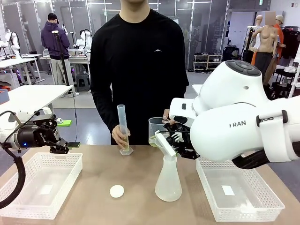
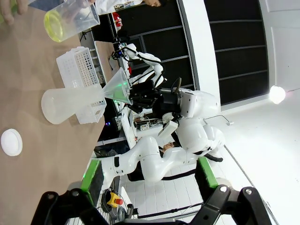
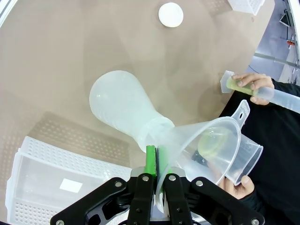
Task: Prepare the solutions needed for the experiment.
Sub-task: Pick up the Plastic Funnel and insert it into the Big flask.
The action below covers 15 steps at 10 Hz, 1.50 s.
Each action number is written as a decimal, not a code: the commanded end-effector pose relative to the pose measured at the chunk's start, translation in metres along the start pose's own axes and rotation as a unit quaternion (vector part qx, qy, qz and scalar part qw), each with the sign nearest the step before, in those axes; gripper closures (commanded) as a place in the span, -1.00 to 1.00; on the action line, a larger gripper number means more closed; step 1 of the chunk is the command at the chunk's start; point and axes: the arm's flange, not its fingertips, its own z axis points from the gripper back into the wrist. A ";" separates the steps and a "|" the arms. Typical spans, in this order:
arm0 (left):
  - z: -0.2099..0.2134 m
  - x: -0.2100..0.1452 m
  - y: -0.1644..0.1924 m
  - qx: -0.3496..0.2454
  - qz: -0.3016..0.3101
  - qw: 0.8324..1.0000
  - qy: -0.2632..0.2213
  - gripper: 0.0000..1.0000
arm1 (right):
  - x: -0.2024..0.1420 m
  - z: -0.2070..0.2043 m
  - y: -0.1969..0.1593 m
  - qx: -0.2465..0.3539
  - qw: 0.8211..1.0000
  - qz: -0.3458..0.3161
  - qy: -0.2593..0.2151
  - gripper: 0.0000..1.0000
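Front view: right tool [image 3: 157,157] is clamped shut on the rim of the funnel [image 3: 187,136], which sits in the flask [image 1: 168,183] around the table's middle. A person's hand [image 3: 236,185] holds a beaker [image 1: 157,126] right by the funnel, toward the far edge. The solutions [image 2: 55,26] sit shallow in its bottom. Left tool [image 1: 57,135] hangs wide open at the table's left edge.
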 end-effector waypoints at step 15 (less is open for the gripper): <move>-0.001 0.000 -0.001 -0.003 -0.004 1.000 -0.001 -1.00 | -0.002 -0.016 0.009 0.003 1.000 -0.003 -0.005 -0.60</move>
